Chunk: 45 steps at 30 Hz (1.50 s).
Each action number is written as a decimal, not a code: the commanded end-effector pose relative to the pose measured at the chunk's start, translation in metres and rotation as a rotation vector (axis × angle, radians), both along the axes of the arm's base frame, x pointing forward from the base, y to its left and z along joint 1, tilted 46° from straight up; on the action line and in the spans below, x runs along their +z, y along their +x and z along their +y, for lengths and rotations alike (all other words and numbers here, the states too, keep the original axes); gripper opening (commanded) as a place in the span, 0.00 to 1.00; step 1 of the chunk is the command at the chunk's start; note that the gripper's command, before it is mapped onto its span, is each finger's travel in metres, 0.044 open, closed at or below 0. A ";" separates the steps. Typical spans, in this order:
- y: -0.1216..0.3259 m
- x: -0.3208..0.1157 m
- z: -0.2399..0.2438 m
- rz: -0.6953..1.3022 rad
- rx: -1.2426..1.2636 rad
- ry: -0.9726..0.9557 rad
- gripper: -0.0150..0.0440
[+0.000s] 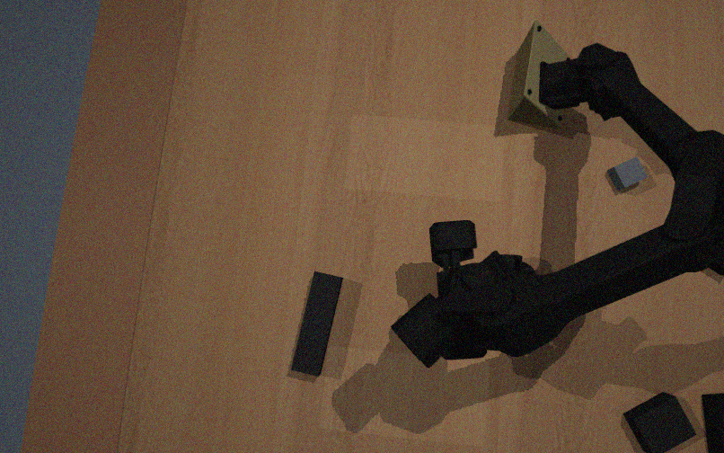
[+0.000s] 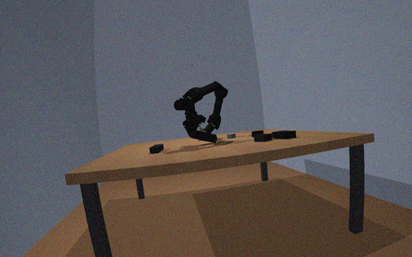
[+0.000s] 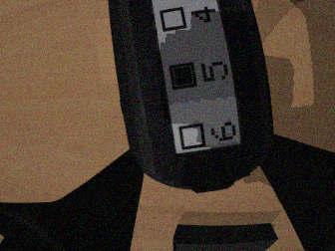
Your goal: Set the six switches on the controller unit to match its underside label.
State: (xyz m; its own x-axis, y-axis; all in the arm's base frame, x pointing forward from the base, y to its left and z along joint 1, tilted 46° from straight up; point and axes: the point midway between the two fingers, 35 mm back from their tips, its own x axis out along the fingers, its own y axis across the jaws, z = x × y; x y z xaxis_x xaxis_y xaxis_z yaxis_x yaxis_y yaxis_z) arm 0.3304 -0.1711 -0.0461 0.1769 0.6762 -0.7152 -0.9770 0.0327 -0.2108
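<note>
My gripper is shut on the dark grey controller unit, a finger on either side of its near end in the wrist view. The unit is held tilted above the bench, with its underside facing the wrist camera. On its label, part in shadow, square 4 is empty, square 5 is filled and square 6 is empty. Squares 1 to 3 are beyond the top of the view. The rocker switches are hidden in all views.
A long dark block lies near the unit. A small blue-grey block lies farther back. Dark modules stand on the right. An olive angled bracket stands at the arm's base.
</note>
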 end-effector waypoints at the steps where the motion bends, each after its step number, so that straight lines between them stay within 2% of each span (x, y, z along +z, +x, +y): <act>1: 0.001 -0.003 0.006 0.003 0.003 0.010 0.82; 45: 0.008 -0.029 0.026 0.002 0.003 0.011 0.82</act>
